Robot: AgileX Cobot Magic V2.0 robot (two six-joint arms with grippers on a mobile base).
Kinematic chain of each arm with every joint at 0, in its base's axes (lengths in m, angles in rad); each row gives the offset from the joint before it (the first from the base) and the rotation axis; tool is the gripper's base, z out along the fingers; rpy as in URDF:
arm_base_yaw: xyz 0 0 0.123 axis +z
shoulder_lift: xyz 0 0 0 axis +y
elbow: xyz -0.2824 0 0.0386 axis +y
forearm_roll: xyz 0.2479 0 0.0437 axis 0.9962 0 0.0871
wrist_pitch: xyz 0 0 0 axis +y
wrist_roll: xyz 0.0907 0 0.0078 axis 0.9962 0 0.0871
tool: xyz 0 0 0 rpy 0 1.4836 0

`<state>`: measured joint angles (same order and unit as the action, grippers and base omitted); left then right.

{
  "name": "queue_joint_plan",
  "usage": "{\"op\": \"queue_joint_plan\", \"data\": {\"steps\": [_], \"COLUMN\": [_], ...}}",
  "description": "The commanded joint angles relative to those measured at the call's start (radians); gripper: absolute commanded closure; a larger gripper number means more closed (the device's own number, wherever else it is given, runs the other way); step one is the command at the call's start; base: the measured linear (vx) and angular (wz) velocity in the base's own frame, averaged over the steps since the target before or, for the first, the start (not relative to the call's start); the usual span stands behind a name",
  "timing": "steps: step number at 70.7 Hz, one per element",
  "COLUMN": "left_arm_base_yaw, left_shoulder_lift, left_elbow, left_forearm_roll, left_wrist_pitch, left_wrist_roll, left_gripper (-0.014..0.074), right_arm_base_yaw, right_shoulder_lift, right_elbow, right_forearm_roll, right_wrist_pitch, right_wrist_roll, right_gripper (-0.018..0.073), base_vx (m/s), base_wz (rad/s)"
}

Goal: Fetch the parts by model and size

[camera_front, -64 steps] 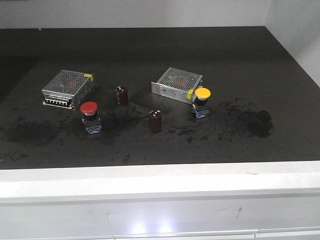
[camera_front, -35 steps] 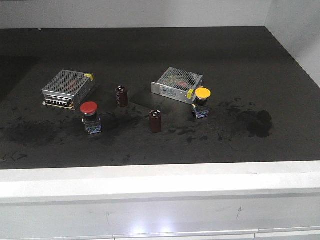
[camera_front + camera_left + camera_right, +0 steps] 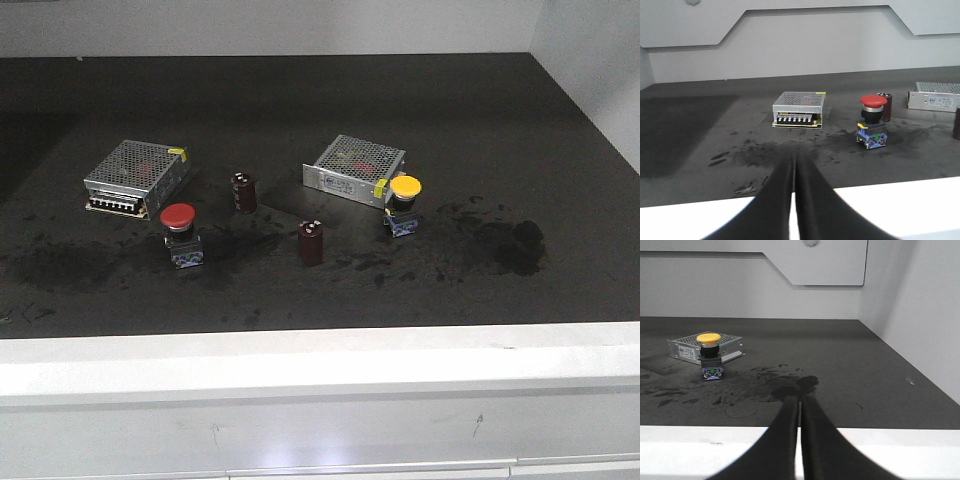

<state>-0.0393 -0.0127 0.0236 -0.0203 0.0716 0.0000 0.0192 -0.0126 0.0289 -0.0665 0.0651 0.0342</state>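
The red-capped push-button switch (image 3: 181, 234) stands upright on the black table, left of centre; it also shows in the left wrist view (image 3: 872, 122). The yellow-capped switch (image 3: 404, 204) stands upright right of centre, against a silver box; it also shows in the right wrist view (image 3: 710, 356). My left gripper (image 3: 793, 150) is shut and empty, over the table's front edge, well short of the red switch. My right gripper (image 3: 800, 399) is shut and empty, over the front edge, to the right of the yellow switch. Neither gripper shows in the front view.
Two silver perforated boxes (image 3: 137, 176) (image 3: 354, 168) sit behind the switches. Two dark red capacitors (image 3: 244, 192) (image 3: 311, 242) stand between them. A white ledge (image 3: 320, 355) runs along the table's front; a white wall (image 3: 910, 315) bounds the right side.
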Motion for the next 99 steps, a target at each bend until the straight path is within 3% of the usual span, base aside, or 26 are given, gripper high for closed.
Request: {"op": "queue_joint_plan", "data": {"steps": [1,9,17,30,37,56,73,99], "left_arm_base_yaw": [0.0,0.0,0.0,0.0,0.0,-0.03,-0.031,-0.031], "left_shoulder_lift": [-0.012,-0.012,-0.012,0.061,0.179,0.525,0.705,0.723], "left_elbow": [-0.013,-0.013,-0.045,-0.178,-0.299,-0.549,-0.581,-0.578], "left_forearm_roll": [-0.004,-0.018,-0.095,-0.052,-0.005,-0.002,-0.02,-0.041], "left_wrist_pitch": [-0.072,-0.087,-0.144,-0.233,-0.206,-0.02,0.032,0.041], "left_wrist_roll": [-0.009,-0.021,-0.083,-0.017,0.016,0.071,0.06,0.06], "left_gripper": [0.0603,0.0603,0.0603,0.0603,0.0603,0.0603,0.0603,0.0598], "right_arm_base_yaw": [-0.003,-0.003,-0.002,-0.002,-0.002,-0.002,-0.002,-0.002], "right_shoulder_lift": [-0.008,-0.008,-0.008,0.102,0.247,0.67,0.862,0.929], "right_elbow": [0.005,0.004,-0.055,-0.251,-0.355,-0.631,-0.706,-0.711], "right_forearm_roll": [-0.005,-0.009,-0.015,-0.054,-0.054,-0.054,-0.059,-0.054], "right_wrist_pitch": [-0.071,-0.096,-0.151,-0.133,-0.094,0.014,0.025,0.037], "right_wrist_roll": [-0.005,-0.005,-0.008,-0.012,-0.005,-0.005,-0.002,-0.002], "right_gripper": [0.0569,0.0569,0.0569,0.0569,0.0569,0.0569,0.0569,0.0557], "base_vx": [0.0,0.0,0.0,0.0,0.0,0.0,0.0,0.0], "base_wz": [0.0,0.0,0.0,0.0,0.0,0.0,0.0,0.0]}}
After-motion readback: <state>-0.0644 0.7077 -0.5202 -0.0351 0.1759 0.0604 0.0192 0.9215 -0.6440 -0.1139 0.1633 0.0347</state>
